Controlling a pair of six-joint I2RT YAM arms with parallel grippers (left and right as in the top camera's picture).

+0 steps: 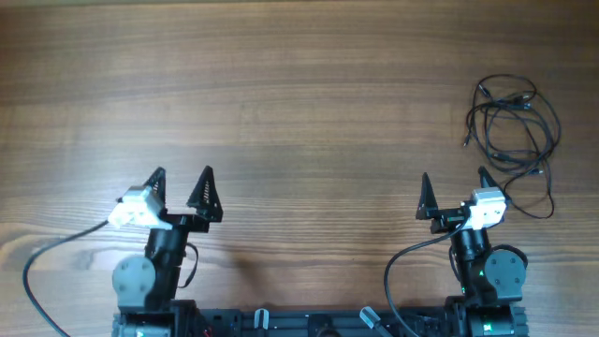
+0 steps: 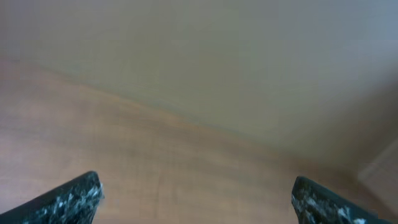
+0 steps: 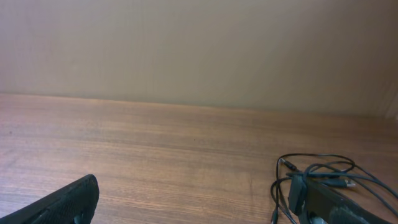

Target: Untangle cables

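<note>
The cables (image 1: 510,126) are thin black cords with small plug ends, lying in a loose tangle of loops on the wooden table at the far right. One strand trails down past my right gripper's right finger. In the right wrist view the tangle (image 3: 317,171) lies ahead at the right, partly behind the right finger. My right gripper (image 1: 456,192) is open and empty, just short of the tangle. It also shows in the right wrist view (image 3: 199,199). My left gripper (image 1: 182,185) is open and empty at the left, far from the cables; it also shows in the left wrist view (image 2: 196,196).
The wooden table (image 1: 299,94) fills the overhead view. A thick black arm cable (image 1: 42,257) loops on the table at the near left, and another (image 1: 398,267) curves by the right arm's base. A plain wall (image 3: 199,43) stands beyond the table's far edge.
</note>
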